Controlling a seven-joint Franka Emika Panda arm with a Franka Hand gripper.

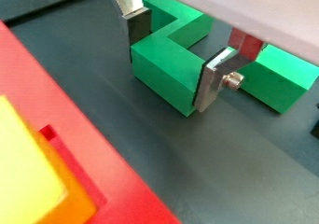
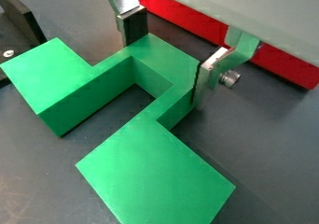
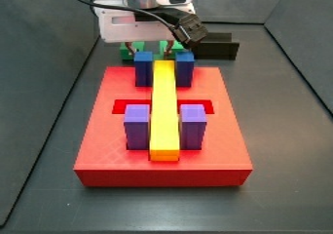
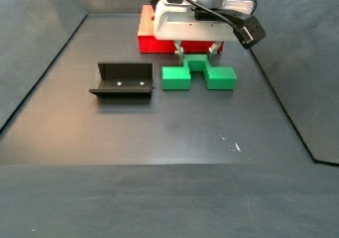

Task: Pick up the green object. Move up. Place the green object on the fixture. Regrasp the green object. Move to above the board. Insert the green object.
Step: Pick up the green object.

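**Pincer straddling the middle of the green object, hold closed**

While the green object (image 2: 88,83) lies flat on the dark floor, just beside the edge of the board (image 3: 163,140), the pincer (image 2: 173,56) is lowered over its narrow middle block, with one silver finger (image 2: 131,24) on each side. In both wrist views the plates are seen close to the green walls, but whether the pads already press the plastic cannot be told with certainty; the jaws look stopped by the block, so the pincer is judged closed and gripping.

In a side view the green object (image 4: 175,77) is seen between the board and the open floor, with the fixture (image 4: 121,80) standing near it, apart and empty.

The piece is judged to be rigid moulded or printed plastic: light, stiff, unlikely to deform or break under the jaws. Its faces look smooth and faintly glossy, so some slipperiness is to be expected, and a firm squeeze on flat parallel faces is advisable. The middle block is the sensible place to be held, since it is narrow enough for the jaws and sits near the centre of mass, so little tilting should follow on lifting. A grip on one cube end would probably let the other end swing. The finger pads should be set squarely against the side walls, low enough that full pad contact is made.
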